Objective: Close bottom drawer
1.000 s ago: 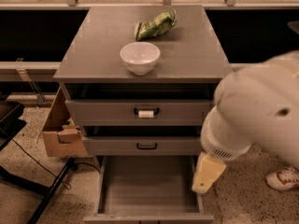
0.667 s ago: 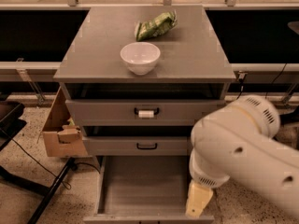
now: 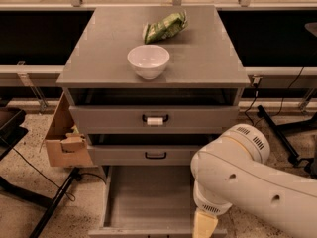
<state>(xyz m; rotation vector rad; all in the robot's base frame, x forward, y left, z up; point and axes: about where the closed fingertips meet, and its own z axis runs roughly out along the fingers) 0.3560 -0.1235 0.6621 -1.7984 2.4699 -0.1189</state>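
Gripper (image 3: pixel 204 226): low at the bottom edge, by the drawer's front right corner; I cannot tell whether it is open or closed.
Bottom drawer (image 3: pixel 143 197): pulled out, not moved.
Change: my arm (image 3: pixel 247 177) has swung down and left from the cabinet's (image 3: pixel 198 58) right side.
Meaning: I judge I'm lining up to push; closing hasn't started.
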